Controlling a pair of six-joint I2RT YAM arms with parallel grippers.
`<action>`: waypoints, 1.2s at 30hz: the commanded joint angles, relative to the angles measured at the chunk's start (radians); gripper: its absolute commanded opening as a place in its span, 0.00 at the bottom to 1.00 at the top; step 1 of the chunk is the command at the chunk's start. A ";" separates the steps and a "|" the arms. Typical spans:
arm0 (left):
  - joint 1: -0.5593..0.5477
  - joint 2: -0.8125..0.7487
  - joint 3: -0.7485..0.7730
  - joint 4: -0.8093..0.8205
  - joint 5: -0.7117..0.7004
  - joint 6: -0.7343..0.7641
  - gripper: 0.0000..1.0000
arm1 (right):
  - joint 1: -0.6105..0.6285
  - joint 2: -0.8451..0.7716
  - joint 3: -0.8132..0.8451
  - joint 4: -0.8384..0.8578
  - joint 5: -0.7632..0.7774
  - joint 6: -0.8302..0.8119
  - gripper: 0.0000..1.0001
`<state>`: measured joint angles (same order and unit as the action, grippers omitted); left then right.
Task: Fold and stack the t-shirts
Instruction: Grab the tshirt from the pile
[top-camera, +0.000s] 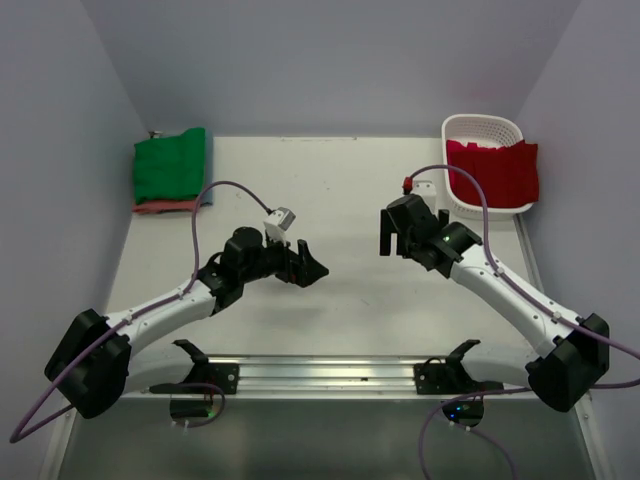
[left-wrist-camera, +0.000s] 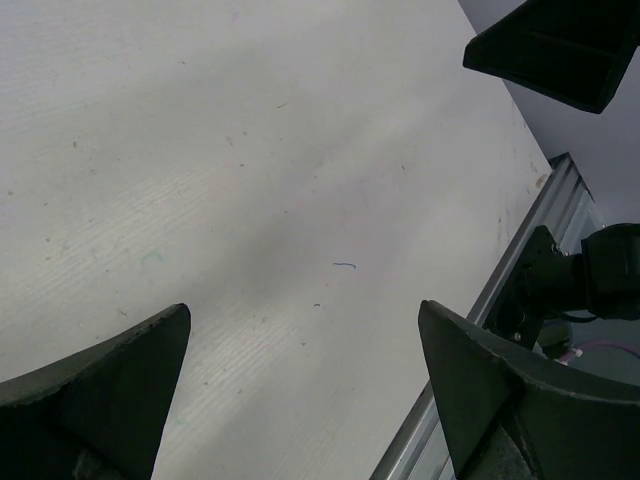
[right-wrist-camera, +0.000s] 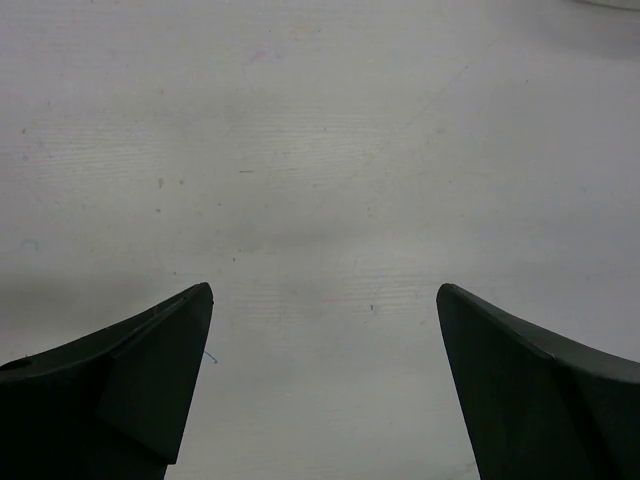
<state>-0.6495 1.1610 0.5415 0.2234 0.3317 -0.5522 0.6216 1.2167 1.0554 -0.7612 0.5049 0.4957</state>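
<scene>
A stack of folded t-shirts sits at the far left corner of the table, a green one (top-camera: 170, 165) on top, a salmon-pink one (top-camera: 165, 207) under it and a bluish edge (top-camera: 207, 170) at its right side. A crimson t-shirt (top-camera: 495, 170) hangs crumpled over the rim of the white lattice basket (top-camera: 480, 128) at the far right. My left gripper (top-camera: 308, 268) hovers open over bare table at centre-left, nothing between its fingers (left-wrist-camera: 110, 370). Facing it at centre-right, my right gripper (top-camera: 392, 235) is open too and holds nothing; its fingers (right-wrist-camera: 150, 360) frame bare tabletop.
A metal rail (top-camera: 330, 372) runs along the near edge between the two arm bases, also visible as the rail (left-wrist-camera: 520, 260) in the left wrist view. Grey walls close in the table on the left, back and right. Purple cables loop over both arms.
</scene>
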 joint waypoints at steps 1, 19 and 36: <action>-0.004 -0.024 -0.006 0.016 -0.011 0.020 1.00 | -0.006 -0.016 0.034 0.026 0.015 -0.011 0.99; -0.004 -0.188 -0.087 -0.033 0.001 -0.017 1.00 | -0.649 0.614 0.846 -0.099 -0.049 0.106 0.99; -0.002 -0.376 -0.160 -0.168 -0.069 -0.049 1.00 | -0.818 1.187 1.221 -0.059 -0.224 0.030 0.99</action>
<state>-0.6495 0.8062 0.3859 0.0784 0.2852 -0.5873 -0.1917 2.3852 2.2024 -0.8520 0.3180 0.5560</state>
